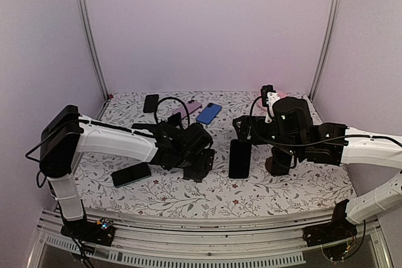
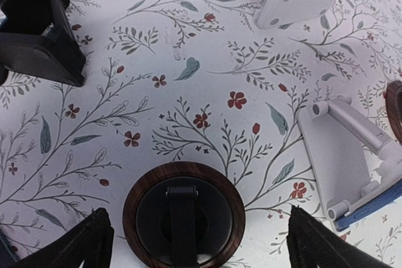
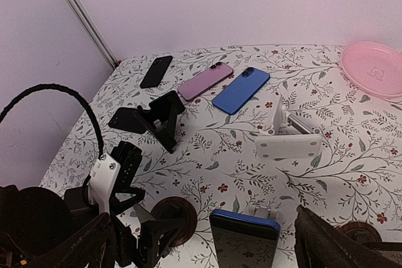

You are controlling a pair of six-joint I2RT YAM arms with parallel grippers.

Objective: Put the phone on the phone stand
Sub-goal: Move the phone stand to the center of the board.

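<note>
Plainly, the phone (image 3: pixel 245 238) has a blue rim and dark face.

Here's your floral-patterned worktop (image 1: pixel 295 186). Along the back you've got three phones lying flat: a black phone (image 3: pixel 156 71) on the left, then a purple phone (image 3: pixel 205 81) and a blue phone (image 3: pixel 241 90) close beside each other. A pink plate (image 3: pixel 374 70) sits in the far right corner. Nearer you stand a black folding stand (image 3: pixel 160 119) and a white stand (image 3: pixel 289 139), well apart. Closer still there's a round wood-rimmed stand (image 2: pixel 184 214), with a second white stand (image 2: pixel 342 155) near it. At front left, another black phone (image 1: pixel 131 174) lies flat.
</note>
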